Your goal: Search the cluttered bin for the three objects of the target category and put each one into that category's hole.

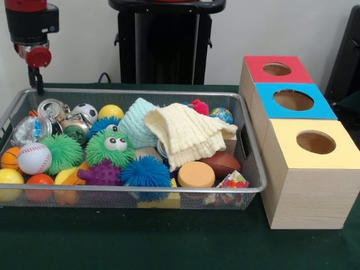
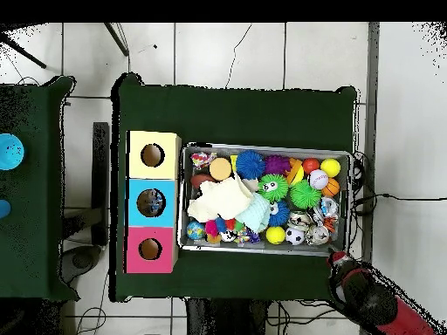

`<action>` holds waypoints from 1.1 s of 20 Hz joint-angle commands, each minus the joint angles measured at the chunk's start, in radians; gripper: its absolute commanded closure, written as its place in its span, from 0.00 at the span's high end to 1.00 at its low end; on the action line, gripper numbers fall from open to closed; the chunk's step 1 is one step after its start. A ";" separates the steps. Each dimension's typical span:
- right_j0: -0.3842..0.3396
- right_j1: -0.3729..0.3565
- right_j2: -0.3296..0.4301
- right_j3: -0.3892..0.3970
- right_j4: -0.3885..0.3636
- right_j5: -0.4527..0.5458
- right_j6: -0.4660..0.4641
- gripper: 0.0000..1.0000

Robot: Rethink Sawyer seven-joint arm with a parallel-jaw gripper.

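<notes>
While cloth (image 1: 188, 134) drapes over toys, bin (image 1: 135, 93) crowded

Legible text, labels, brands, numbers, signs: none. The crushed cans (image 1: 53, 109) in the wire bin (image 1: 140, 194) carry print too small and blurred to read. The colourful packet (image 1: 232, 181) at the bin's front edge shows a pattern only, no readable wording. The three wooden boxes, red-topped (image 1: 277, 68), blue-topped (image 1: 293, 100) and yellow-topped (image 1: 315, 143), bear no markings.
</notes>
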 commanded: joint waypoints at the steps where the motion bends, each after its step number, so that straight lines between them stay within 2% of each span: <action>1: -0.009 0.119 0.046 -0.113 0.035 0.001 0.090 1.00; 5: -0.020 0.183 0.070 -0.181 0.019 0.053 0.030 1.00; 12: -0.042 0.208 0.137 -0.261 0.008 0.124 -0.044 1.00; 17: -0.034 0.179 0.160 -0.281 0.020 0.172 -0.049 1.00; 22: -0.004 0.077 0.105 -0.218 0.027 0.222 -0.005 1.00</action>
